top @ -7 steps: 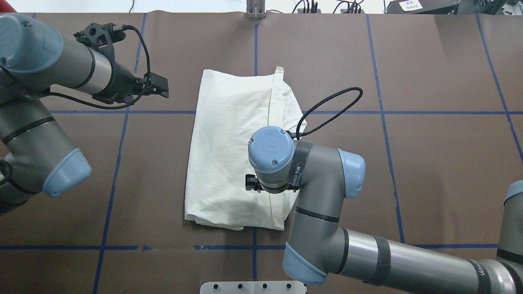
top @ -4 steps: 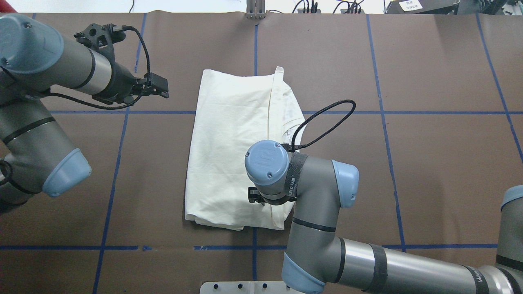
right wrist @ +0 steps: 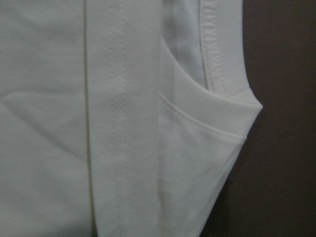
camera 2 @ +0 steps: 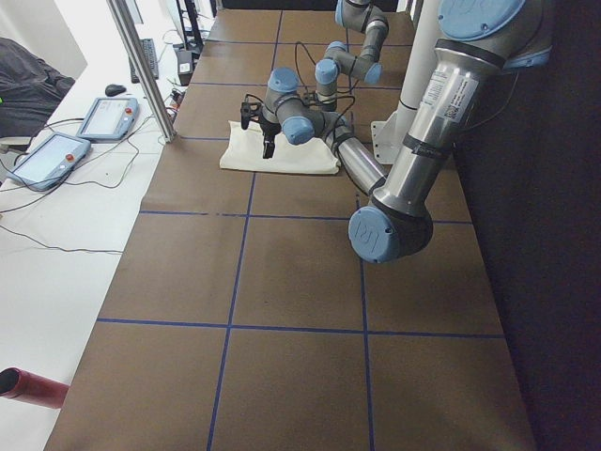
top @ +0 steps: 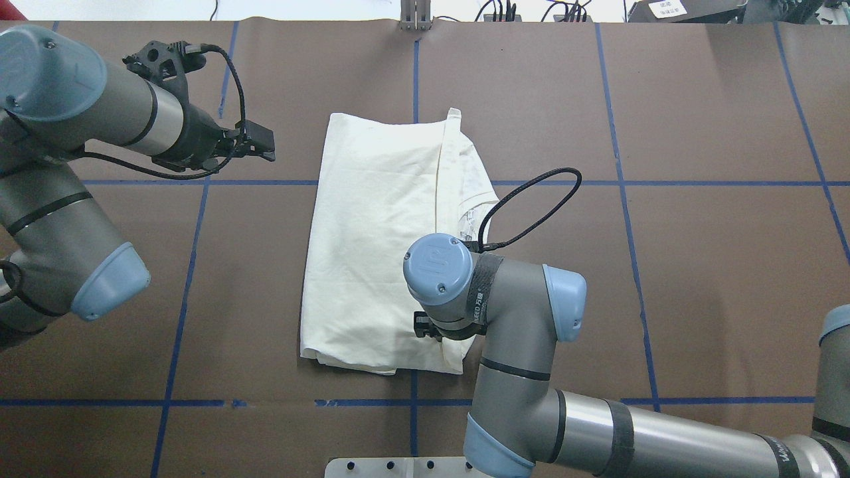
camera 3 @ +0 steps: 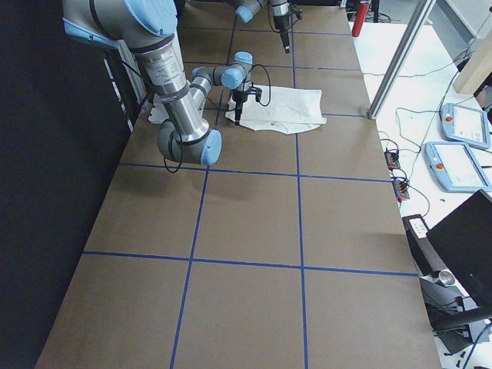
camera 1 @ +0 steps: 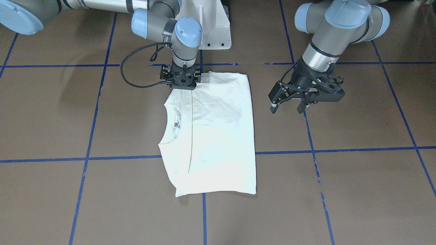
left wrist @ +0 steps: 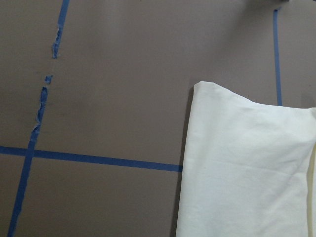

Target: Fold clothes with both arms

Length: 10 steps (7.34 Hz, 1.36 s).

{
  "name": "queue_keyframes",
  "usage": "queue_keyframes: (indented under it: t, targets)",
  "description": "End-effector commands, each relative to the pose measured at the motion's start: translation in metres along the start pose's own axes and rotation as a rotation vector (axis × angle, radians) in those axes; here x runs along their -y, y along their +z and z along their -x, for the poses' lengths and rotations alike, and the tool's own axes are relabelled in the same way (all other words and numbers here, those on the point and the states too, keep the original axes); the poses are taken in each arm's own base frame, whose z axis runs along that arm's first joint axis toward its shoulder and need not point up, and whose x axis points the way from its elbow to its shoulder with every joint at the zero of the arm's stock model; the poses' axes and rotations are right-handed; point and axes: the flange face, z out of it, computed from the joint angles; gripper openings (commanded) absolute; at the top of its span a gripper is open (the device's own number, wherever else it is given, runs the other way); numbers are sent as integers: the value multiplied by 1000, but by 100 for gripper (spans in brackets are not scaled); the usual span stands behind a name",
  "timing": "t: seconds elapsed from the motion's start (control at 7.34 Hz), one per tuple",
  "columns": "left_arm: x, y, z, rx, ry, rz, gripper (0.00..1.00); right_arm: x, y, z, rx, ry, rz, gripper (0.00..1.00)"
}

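The cream-white T-shirt [top: 378,232] lies folded lengthwise in the middle of the table [top: 697,265]. It also shows in the front view [camera 1: 218,136]. A strip of its black print [camera 1: 175,124] and the curved neckline [camera 1: 166,117] show along one long edge. My right gripper [camera 1: 183,85] points straight down onto the shirt near its end by the robot. My own wrist [top: 438,269] hides it from overhead, and I cannot tell if it is open. The right wrist view shows only fabric seams [right wrist: 123,123]. My left gripper [top: 269,145] hangs open and empty beside the shirt, apart from it.
Brown table cover with blue tape grid lines [top: 199,265]. The white pedestal base [camera 1: 213,30] stands at the robot's edge. Off the far side of the table are a metal post [camera 2: 141,66] and operator tablets [camera 2: 103,117].
My right arm has slid toward the robot along the shirt's right side, nearer the near end. The left arm has barely moved. The shirt lies as before.
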Motion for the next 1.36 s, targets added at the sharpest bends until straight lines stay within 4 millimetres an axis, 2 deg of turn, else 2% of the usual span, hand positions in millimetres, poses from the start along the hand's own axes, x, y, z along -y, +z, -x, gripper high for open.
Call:
queue_keyframes:
  t: [0.0, 0.41, 0.55, 0.68, 0.82, 0.95, 1.09, 1.23]
  targets:
    - [-2, 0, -1, -2, -3, 2, 100, -1, -17, -15, -48, -37, 11, 100]
    - [-14, 9, -9, -5, 4, 24, 100, 3, 7, -41, -106, -24, 18, 100]
    - [-17, 9, -12, -9, -1, 28, 100, 10, 15, -55, -127, -8, 13, 100]
    - [-17, 10, -14, -12, -8, 29, 100, 31, 17, -81, -144, 26, 3, 100]
    - [-18, 11, -14, -11, -9, 30, 100, 41, -4, -89, -112, -2, -15, 100]
    - [-22, 10, -17, -21, -14, 35, 100, 38, -39, -87, -39, -20, -46, 100]
    - [-34, 13, -22, -25, -47, 53, 100, 35, -74, -90, 26, -28, -83, 100]
    - [-63, 29, -30, -16, -98, 100, 100, 31, -99, -89, 110, -46, -125, 100]
